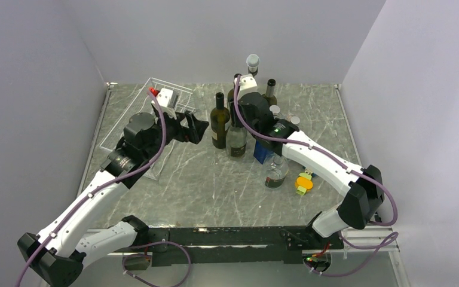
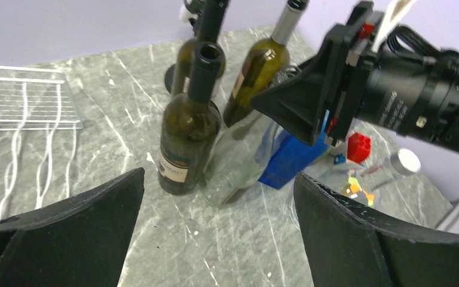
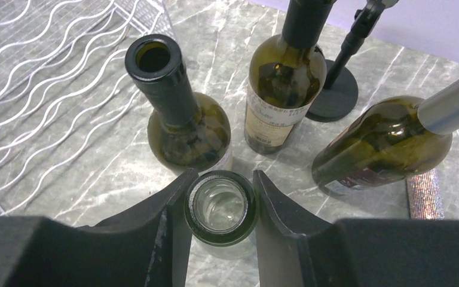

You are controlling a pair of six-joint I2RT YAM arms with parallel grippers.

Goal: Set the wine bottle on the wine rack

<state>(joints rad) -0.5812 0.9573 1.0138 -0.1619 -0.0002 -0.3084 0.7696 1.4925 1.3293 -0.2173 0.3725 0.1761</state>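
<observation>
We see the R gripper (image 3: 224,182) pinching the neck of the clear wine bottle (image 3: 220,210), both fingers apparently touching glass. The bottle stands upright among dark bottles (image 3: 185,125), right of the wine rack (image 3: 48,78). The L wrist and top views show the bottle's body, w/ the L gripper (image 2: 218,179) spread wide, holding nothing.
</observation>
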